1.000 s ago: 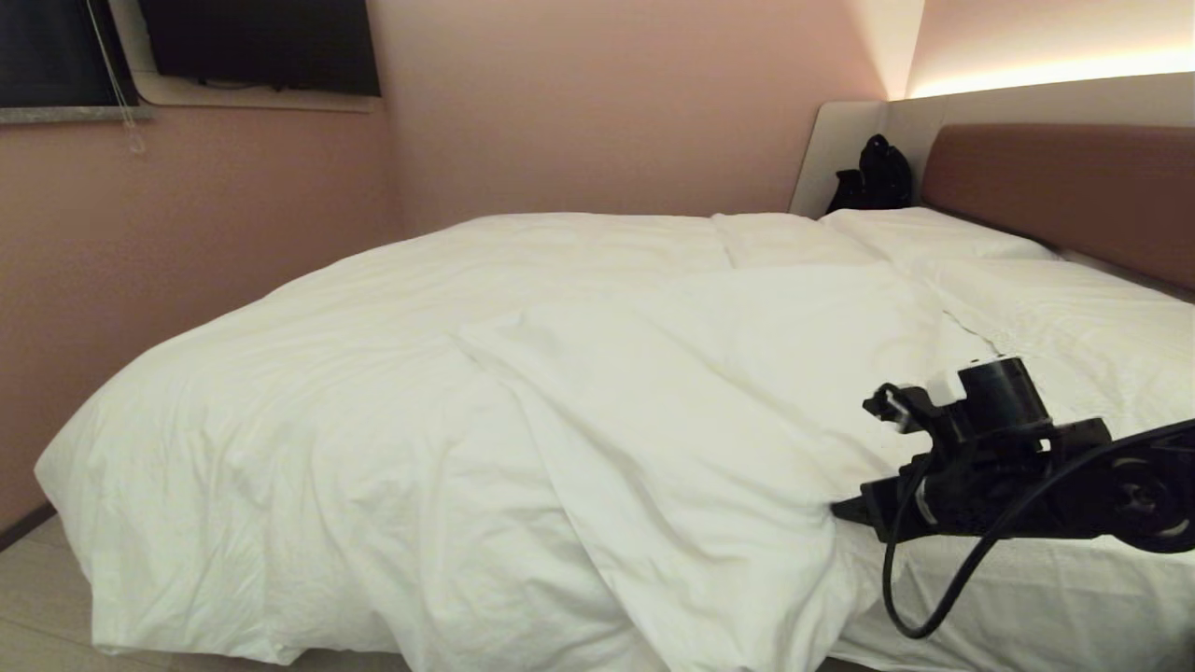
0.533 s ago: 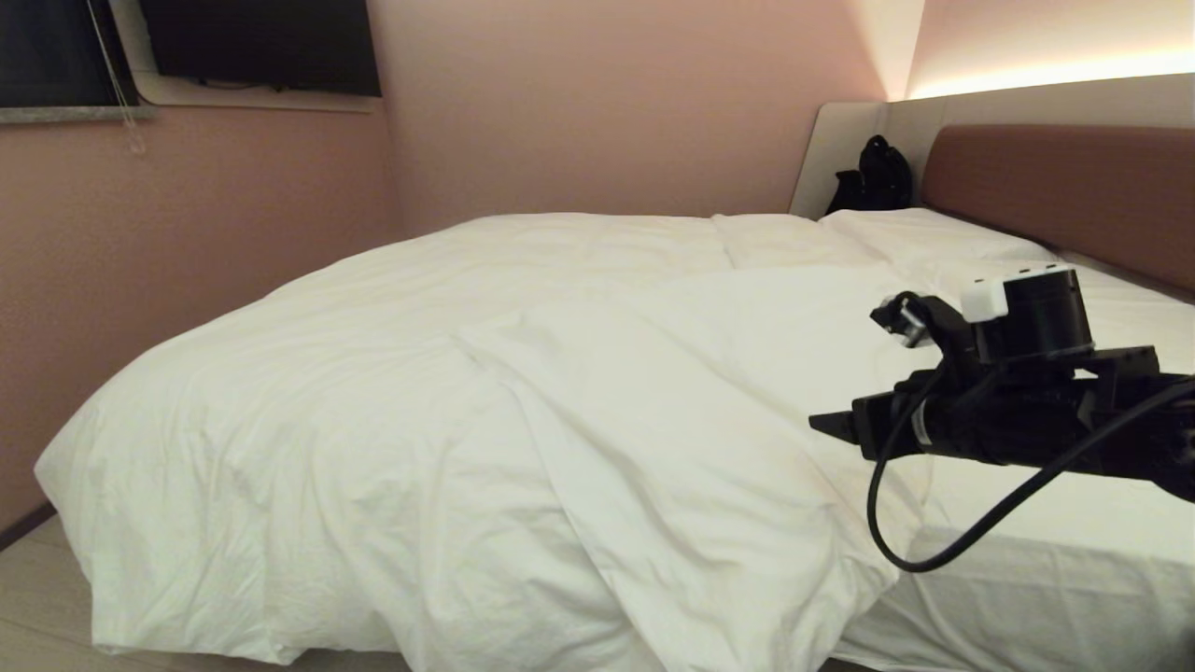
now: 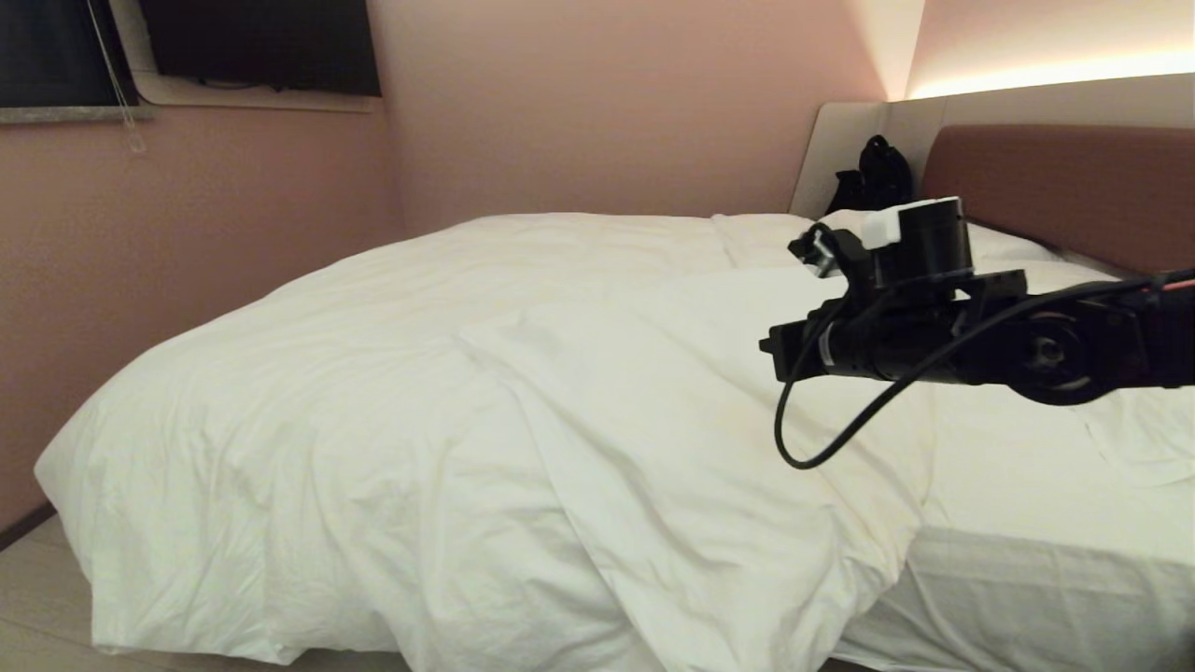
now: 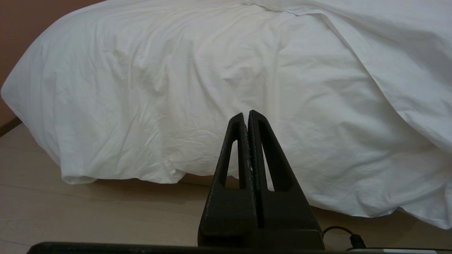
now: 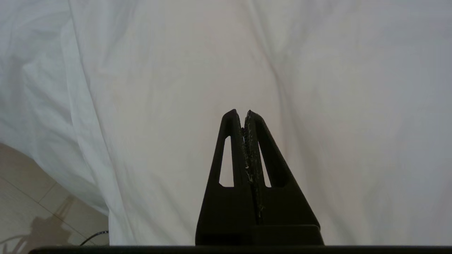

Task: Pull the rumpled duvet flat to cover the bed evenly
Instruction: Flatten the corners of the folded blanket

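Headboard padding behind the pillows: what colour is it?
Brown, plain with no pattern. The headboard is set in a light grey panel; it shows best in the head view.

Dusky pink walls (image 3: pixel 607 103) met at a corner in the upper middle of the frame, a dark window (image 3: pixel 261 42) with a hanging blind cord (image 3: pixel 117 79) sat upper left, warm cove lighting (image 3: pixel 1046 73) glowed upper right, and pale wood-look floor (image 3: pixel 33 597) showed lower left.

Head cam overlooks bed (image 3: pixel 1027 579); both wrist cams face duvet (image 4: pixel 176 88) (right closer).
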`<state>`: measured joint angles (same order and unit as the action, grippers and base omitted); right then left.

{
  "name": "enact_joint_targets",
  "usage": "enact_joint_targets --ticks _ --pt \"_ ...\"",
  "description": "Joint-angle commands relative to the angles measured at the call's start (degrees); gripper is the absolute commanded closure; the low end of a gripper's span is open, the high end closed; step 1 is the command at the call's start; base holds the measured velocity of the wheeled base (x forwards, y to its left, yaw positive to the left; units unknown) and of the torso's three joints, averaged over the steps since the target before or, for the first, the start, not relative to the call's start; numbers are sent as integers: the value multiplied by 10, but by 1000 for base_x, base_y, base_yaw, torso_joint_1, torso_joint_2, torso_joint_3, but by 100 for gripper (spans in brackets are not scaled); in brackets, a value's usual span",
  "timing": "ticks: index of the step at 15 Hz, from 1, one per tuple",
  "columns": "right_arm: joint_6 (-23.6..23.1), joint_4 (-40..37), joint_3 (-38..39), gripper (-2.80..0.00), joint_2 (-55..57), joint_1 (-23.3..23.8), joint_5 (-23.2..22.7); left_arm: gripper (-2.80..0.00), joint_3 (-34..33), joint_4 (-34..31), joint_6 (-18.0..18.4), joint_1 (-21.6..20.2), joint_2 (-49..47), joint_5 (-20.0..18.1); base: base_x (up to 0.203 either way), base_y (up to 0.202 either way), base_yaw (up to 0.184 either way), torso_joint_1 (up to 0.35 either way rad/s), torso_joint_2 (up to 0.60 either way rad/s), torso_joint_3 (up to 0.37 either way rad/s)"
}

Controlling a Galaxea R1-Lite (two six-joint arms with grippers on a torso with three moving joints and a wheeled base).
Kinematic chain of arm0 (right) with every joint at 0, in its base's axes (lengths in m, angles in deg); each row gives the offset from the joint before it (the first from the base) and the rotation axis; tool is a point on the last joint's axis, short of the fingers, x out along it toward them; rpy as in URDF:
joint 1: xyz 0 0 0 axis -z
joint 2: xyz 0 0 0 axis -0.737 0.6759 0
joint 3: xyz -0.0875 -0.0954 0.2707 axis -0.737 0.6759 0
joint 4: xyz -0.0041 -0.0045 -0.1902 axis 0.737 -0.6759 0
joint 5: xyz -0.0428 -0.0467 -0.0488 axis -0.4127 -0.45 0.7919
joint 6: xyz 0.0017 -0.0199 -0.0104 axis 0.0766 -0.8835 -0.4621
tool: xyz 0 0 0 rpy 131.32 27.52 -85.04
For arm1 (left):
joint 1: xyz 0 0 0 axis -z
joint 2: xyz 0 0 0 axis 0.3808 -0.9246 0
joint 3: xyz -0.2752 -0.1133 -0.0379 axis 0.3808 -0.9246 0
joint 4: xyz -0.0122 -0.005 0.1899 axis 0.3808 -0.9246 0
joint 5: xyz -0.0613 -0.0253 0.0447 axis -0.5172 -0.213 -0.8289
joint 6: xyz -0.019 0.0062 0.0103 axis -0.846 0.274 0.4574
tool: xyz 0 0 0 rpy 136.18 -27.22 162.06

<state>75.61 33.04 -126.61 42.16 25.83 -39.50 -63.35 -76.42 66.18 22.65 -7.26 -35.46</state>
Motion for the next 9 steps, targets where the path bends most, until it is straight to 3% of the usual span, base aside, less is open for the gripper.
enact_joint_targets --ticks 1,7,8,9 --pt "0 -15 -43 0 59 -2 0 0 0 0 0 0 0 0 0 0 0 0 0 0" --pt "6 -79 -176 0 159 -3 6 0 0 0 0 0 0 0 0 0 0 0 0 0" --pt "6 -87 -199 -280 178 -3 6 0 0 0 0 0 0 0 0 0 0 0 0 0" --pt "6 -93 -214 -280 190 -4 6 0 0 0 0 0 0 0 0 0 0 0 0 0"
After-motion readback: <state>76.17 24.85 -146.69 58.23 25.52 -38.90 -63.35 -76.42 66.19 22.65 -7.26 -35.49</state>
